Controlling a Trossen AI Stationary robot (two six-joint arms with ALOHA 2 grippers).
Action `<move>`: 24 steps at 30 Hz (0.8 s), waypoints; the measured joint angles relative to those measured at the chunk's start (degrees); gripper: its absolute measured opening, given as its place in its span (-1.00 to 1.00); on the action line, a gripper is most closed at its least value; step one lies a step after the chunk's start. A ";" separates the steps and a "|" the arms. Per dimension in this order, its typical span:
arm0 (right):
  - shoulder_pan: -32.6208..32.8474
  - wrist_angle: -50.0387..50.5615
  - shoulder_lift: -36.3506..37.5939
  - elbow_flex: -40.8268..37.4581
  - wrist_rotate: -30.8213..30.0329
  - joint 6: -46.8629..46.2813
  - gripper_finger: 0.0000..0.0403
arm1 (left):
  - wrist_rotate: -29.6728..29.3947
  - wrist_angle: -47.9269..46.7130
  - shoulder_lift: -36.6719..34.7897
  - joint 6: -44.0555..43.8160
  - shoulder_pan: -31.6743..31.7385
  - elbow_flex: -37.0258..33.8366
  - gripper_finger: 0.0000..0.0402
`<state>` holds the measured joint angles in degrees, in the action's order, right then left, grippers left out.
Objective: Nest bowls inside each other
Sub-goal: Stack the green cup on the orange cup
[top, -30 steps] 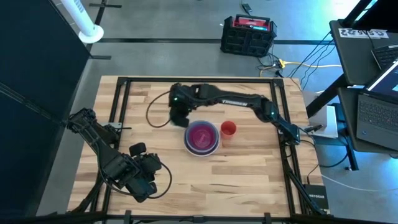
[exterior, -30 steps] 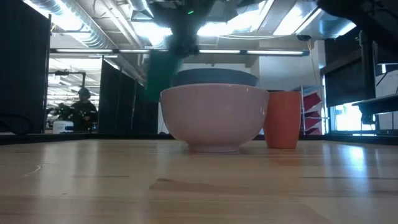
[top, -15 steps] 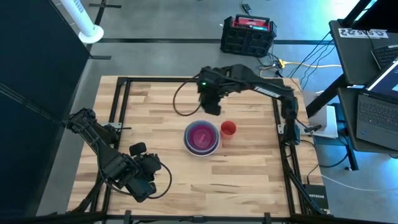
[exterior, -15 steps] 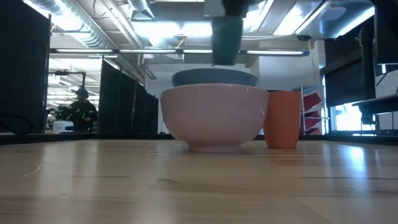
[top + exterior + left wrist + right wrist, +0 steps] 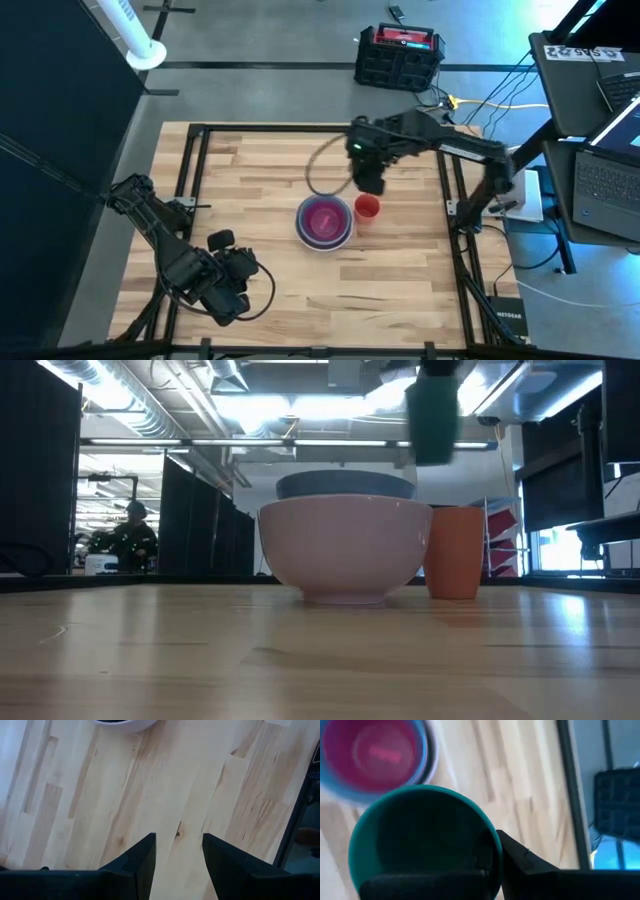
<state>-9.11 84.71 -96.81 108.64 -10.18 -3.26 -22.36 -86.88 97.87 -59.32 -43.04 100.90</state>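
The bowls (image 5: pixel 324 222) stand nested in one stack at the table's middle, with magenta showing inside. In the low view the pale pink bowl (image 5: pixel 345 550) is outermost and rests on its foot, a dark blue rim (image 5: pixel 345 485) rising above it. My right gripper (image 5: pixel 370 180) hangs just beyond the small red cup (image 5: pixel 367 208), shut on a small green cup (image 5: pixel 433 415), which also fills the right wrist view as the green cup (image 5: pixel 420 835). My left gripper (image 5: pixel 179 837) waits open over bare wood at the near left (image 5: pixel 225 290). My right gripper pinches the green cup's wall at its rim (image 5: pixel 492 845), one finger inside the cup and one finger (image 5: pixel 525 865) outside. The fingers come from above, pointing steeply down. The cup hangs lifted clear of the table, mouth up, higher than the bowls.
The red cup (image 5: pixel 455 552) stands on the table right beside the bowl stack, on its right. A black frame rail (image 5: pixel 455 190) runs along the table's edges. The right arm's cable (image 5: pixel 325 165) loops over the far half. A person (image 5: pixel 130 535) shows far behind the table.
My right gripper, still shut on the green cup, has swung from the far left of the bowl stack toward the table's right edge, rising as it went. The cup stayed clear of the table. The bowls and the red cup have not moved.
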 joint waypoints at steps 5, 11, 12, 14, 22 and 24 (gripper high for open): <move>1.19 -6.49 8.89 -13.90 2.54 -4.73 -1.00 | -0.02 -0.01 -0.02 0.92 0.01 0.00 -0.28; 2.04 -14.22 15.14 -26.55 5.69 -8.44 -1.00 | -0.03 0.03 -0.03 1.68 0.16 0.00 -0.28; 2.01 -15.30 15.05 -27.35 6.25 -8.45 -1.00 | -0.03 0.00 -0.03 1.70 0.20 0.00 -0.28; 2.01 -16.65 14.74 -28.56 6.74 -8.45 -1.00 | -0.03 0.00 -0.03 1.44 0.23 0.00 -0.28; 2.00 -17.79 14.38 -32.73 6.86 -7.22 -1.00 | -0.01 0.03 -0.03 1.06 0.23 0.00 -0.28; 1.99 -20.01 14.38 -34.22 7.73 -7.20 -1.00 | -0.02 -0.04 -0.03 1.19 0.23 0.00 -0.28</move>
<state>-7.11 64.70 -82.43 74.43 -2.45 -10.46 -22.38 -86.91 97.84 -58.14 -42.81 100.90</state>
